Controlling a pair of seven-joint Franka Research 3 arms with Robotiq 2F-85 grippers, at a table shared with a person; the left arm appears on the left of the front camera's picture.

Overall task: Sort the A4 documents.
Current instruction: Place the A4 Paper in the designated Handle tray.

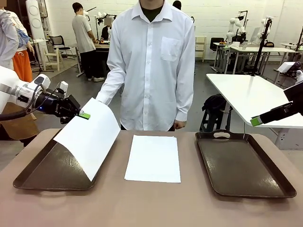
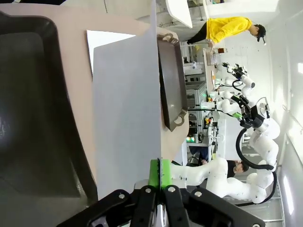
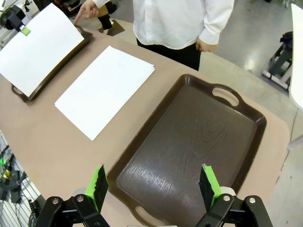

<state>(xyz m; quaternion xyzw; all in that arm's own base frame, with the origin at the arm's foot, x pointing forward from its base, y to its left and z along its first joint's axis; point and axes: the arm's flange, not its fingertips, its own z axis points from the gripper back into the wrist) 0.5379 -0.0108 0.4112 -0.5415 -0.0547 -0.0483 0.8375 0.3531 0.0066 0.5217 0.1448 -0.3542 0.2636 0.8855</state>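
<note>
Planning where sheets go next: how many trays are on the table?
2. The left tray lies partly behind the sheet held by the left end effector; the right tray lies at the robot's right. None seem hidden.

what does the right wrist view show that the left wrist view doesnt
Right wrist view: the open right gripper above the right tray, with the tray's whole bare floor in sight, and the person's hand at the far edge.
Left wrist view: a close look at the left gripper shut on the edge of the held sheet, above the left tray.
Both: the held sheet, the paper stack lying flat on the table between the trays, and both trays.
</note>
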